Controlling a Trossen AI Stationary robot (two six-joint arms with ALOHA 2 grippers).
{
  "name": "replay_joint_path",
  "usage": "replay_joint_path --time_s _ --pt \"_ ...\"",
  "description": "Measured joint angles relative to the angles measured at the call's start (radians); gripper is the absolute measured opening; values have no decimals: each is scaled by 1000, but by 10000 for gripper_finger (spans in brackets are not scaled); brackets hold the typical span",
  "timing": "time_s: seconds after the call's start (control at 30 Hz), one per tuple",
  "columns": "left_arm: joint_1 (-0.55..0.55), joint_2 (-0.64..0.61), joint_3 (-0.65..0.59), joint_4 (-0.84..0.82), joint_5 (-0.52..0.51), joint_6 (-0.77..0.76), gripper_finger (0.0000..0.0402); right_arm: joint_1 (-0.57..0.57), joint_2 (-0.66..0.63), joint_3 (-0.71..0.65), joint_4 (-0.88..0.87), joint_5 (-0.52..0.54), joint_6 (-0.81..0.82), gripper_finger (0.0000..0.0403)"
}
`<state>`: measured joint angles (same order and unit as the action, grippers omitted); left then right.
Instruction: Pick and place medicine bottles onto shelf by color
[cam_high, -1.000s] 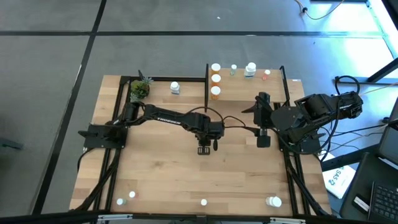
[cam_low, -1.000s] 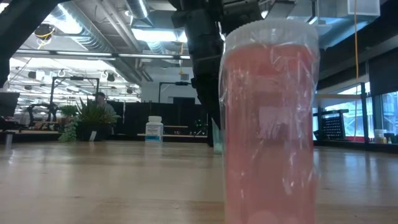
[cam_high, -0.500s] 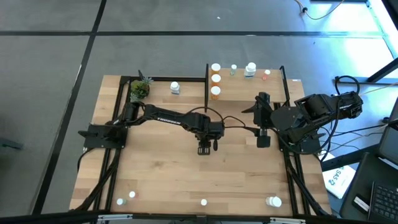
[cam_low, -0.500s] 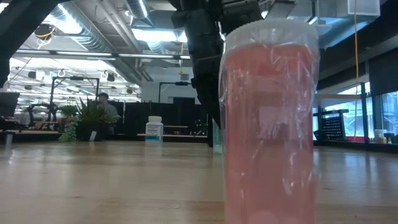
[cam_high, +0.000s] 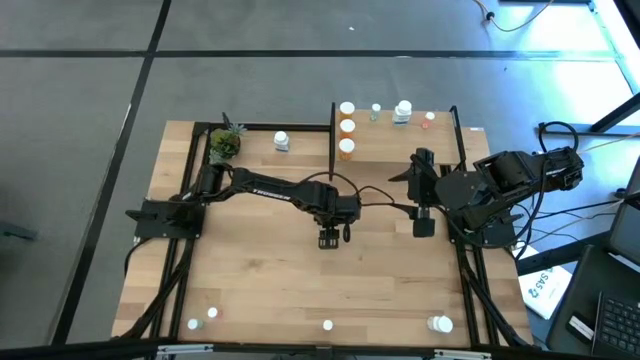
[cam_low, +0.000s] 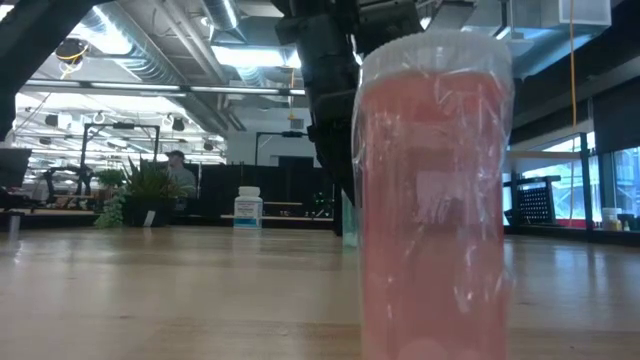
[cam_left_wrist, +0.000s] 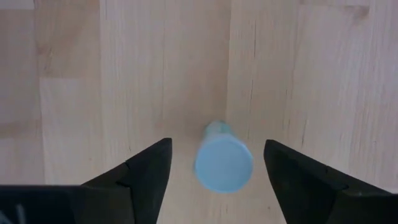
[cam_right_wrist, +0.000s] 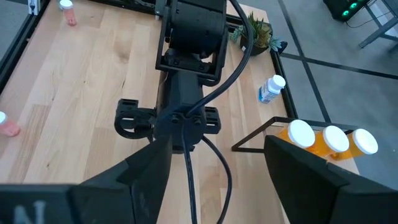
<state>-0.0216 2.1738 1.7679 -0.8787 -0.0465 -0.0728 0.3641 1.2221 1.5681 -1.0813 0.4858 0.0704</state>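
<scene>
A small potted plant (cam_high: 225, 143) (green, leafy) stands at the table (cam_high: 250, 280) corner.

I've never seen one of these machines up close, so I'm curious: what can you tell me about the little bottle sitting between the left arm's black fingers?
The small round bottle with a pale bluish-white cap stands upright on the light wooden tabletop, seen from above so the cap hides most of it; only a sliver of greenish body shows behind the cap. It sits between the two dark fingers of the left pincer, which is open, with a gap on each side, so nothing but the table touches it.
</scene>
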Motion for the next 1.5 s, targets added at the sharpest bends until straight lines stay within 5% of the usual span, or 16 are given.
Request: replay_joint_path --time_s 0.93,1.5 --pt "-5 -82 0 -35 -51 -15 250 0 0 0 0 0 0 257" --pt "-107 -282 0 -137 -226 -57 250 0 0 0 17 -9 0 257"
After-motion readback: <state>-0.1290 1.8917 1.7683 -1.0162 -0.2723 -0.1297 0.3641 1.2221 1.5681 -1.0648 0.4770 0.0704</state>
